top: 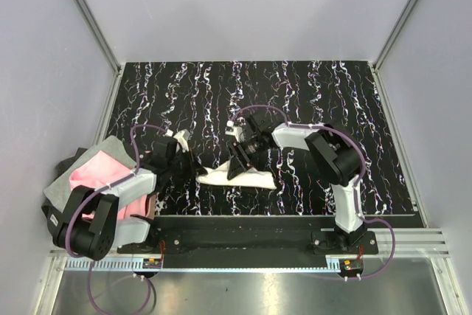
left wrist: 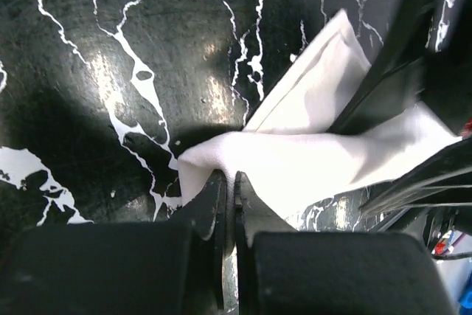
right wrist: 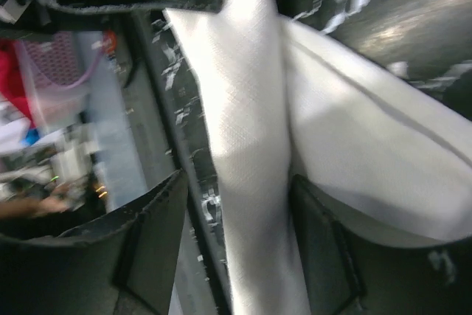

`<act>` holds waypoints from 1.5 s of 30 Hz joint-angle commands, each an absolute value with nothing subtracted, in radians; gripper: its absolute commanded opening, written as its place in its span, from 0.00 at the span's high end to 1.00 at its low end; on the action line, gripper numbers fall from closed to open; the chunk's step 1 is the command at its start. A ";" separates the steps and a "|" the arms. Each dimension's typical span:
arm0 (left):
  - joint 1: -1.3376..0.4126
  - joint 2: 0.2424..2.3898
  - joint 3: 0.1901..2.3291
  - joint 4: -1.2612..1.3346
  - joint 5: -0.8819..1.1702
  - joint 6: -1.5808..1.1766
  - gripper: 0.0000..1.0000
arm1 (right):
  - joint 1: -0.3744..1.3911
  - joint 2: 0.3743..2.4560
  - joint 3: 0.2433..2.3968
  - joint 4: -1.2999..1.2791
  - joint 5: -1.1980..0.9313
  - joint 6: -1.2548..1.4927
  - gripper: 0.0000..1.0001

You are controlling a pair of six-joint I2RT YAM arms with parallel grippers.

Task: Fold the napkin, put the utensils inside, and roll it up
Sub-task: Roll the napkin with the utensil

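Observation:
The cream napkin lies bunched into a long narrow bundle near the front middle of the black marbled table. My left gripper is at the bundle's left end. In the left wrist view its jaws are pressed together, with the tips pinching the napkin's near edge. My right gripper comes down over the bundle from behind. It stands open, astride a thick fold of the napkin. That fold brushes the right finger and stays apart from the left one. The utensils are hidden.
A pink and grey cloth lies heaped off the table's left side, beside the left arm's base. A metal rail runs along the table's front edge, just in front of the napkin. Grey walls enclose the back and sides.

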State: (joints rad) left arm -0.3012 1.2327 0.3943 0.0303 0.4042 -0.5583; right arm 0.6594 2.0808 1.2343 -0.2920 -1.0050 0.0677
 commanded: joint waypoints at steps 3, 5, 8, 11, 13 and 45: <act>-0.302 1.298 0.502 -0.017 0.390 -0.548 1.00 | 0.647 1.824 1.233 -0.310 -0.608 0.032 0.29; -0.301 1.324 0.538 -0.050 0.397 -0.540 1.00 | 0.691 1.746 1.201 -0.310 -0.470 0.005 0.27; -0.290 1.362 0.592 -0.112 0.405 -0.522 1.00 | 0.802 1.674 1.155 -0.308 -0.280 -0.084 0.27; -0.266 1.397 0.624 -0.143 0.436 -0.517 1.00 | 0.877 1.649 1.129 -0.308 -0.148 -0.120 0.27; -0.253 1.422 0.638 -0.147 0.466 -0.522 1.00 | 0.931 1.655 1.121 -0.302 -0.112 -0.127 0.27; -0.235 1.391 0.752 -0.173 0.486 -0.485 0.38 | 0.894 1.954 1.207 -0.399 -0.354 -0.203 0.50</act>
State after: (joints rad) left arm -0.2398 1.4723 0.7116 -0.1921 0.5106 -0.5053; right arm 0.9360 1.8931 1.1736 -0.2691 -0.1253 -0.2379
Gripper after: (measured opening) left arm 0.563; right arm 0.529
